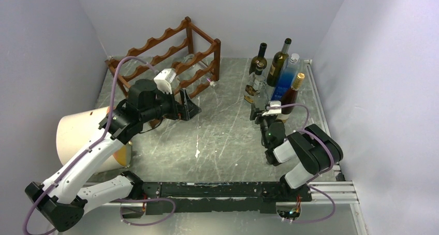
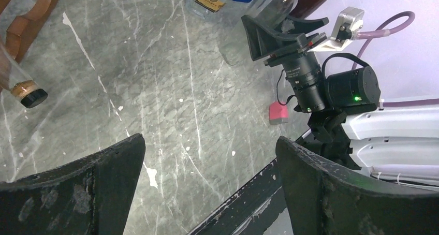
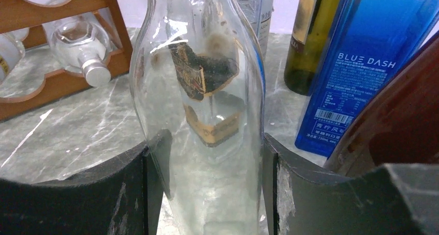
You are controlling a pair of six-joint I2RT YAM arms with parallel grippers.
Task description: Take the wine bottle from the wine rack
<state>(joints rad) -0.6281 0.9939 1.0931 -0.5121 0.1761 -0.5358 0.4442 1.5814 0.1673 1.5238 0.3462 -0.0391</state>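
Top external view: a grey marbled table [image 1: 217,131] boxed by pale lilac walls [image 1: 222,12]. The wine rack [image 1: 218,56] stands far left. The clear wine bottle [image 3: 207,90] stands upright at far right, clamped by the right gripper [image 3: 212,147]. The left gripper [image 2: 209,144] gapes wide above the table.

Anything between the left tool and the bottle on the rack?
Nothing visible. The open left tool hangs beside the rack. In the wrist view the bottle pokes its neck out to the upper left, with only table between.
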